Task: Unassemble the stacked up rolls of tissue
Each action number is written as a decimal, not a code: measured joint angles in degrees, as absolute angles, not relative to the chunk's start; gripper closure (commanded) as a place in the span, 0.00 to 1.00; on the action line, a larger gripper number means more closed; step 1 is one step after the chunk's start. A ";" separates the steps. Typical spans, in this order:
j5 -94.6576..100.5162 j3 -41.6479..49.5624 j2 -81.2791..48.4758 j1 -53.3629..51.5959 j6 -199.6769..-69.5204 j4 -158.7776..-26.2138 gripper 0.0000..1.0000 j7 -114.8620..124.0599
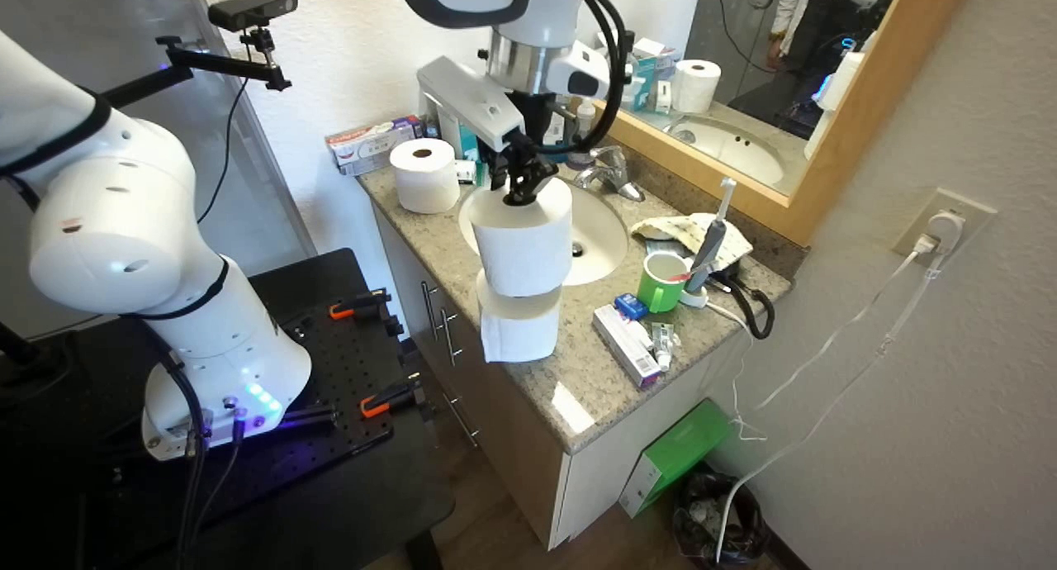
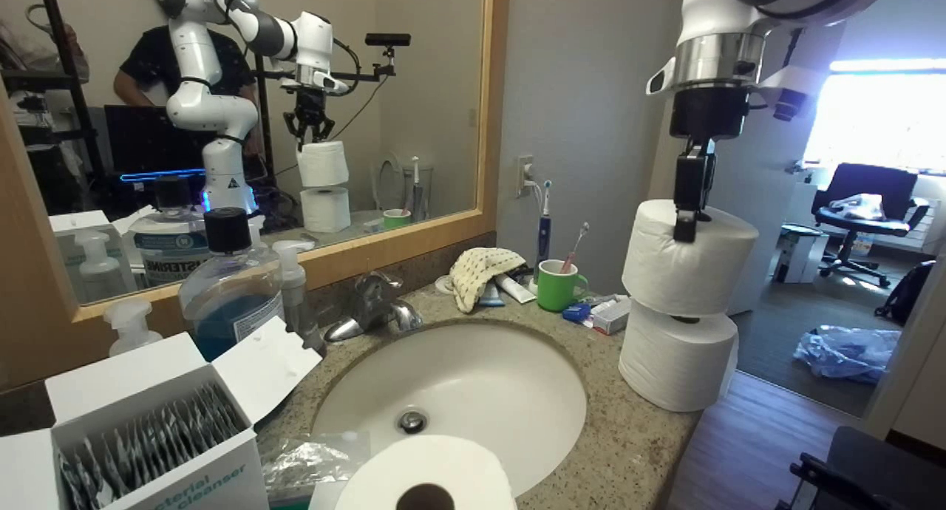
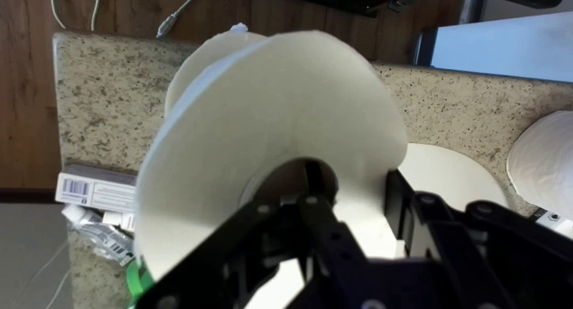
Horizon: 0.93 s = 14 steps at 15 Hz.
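Observation:
One white roll of tissue (image 1: 528, 252) is above a lower roll of tissue (image 1: 520, 339) near the counter's front edge, beside the sink. My gripper (image 3: 353, 188) is shut on the upper roll's wall. In the wrist view one finger goes down inside the core, while the outer finger (image 3: 394, 188) presses a dent in the side. The upper roll (image 2: 691, 266) leans a little, and a small dark opening shows between it and the lower roll (image 2: 676, 369); whether they still touch I cannot tell. A third roll (image 1: 425, 182) stands alone at the counter's far end.
The oval sink (image 2: 458, 392) lies between the stack and the lone roll, with a faucet (image 1: 611, 173) behind. A green cup (image 1: 656, 289), electric toothbrush (image 1: 712, 239) and toothpaste box (image 1: 623, 343) sit near the stack. Bottles and an open white box (image 2: 148, 414) crowd the far end, under the mirror.

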State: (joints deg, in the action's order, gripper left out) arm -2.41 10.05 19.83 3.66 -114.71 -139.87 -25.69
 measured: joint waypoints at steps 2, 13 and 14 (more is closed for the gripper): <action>-1.50 9.56 22.03 3.50 -114.47 -139.79 0.89 -25.68; 0.61 3.53 24.76 -3.39 -113.31 -137.00 0.89 -25.66; 0.61 3.37 24.53 -4.01 -113.31 -136.99 0.89 -25.68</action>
